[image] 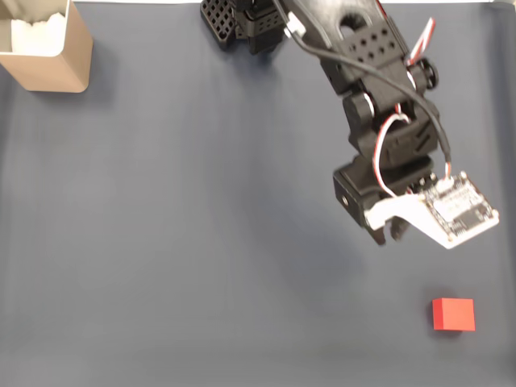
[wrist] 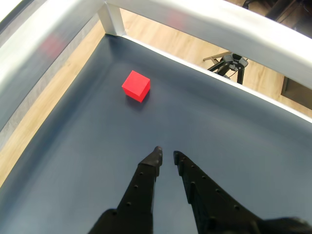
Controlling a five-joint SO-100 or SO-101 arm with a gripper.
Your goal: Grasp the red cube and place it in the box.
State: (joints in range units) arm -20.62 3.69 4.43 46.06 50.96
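Note:
The red cube [image: 453, 314] lies on the dark mat near the lower right corner of the fixed view. In the wrist view the cube [wrist: 136, 86] sits ahead and a little left of the fingertips, well apart from them. My gripper [image: 389, 236] hangs above the mat, up and left of the cube. Its black fingers [wrist: 146, 180] point forward, and the gripper [wrist: 166, 153] is almost shut, with a thin gap and nothing between the jaws. The tan box [image: 56, 72] stands at the far upper left with white material inside.
A dark blue-grey mat [image: 201, 242] covers the table. The arm's base [image: 242, 24] is at the top centre. In the wrist view a white rail [wrist: 204, 19] borders the mat beyond the cube, with a wooden floor and a tripod [wrist: 229, 66] behind it.

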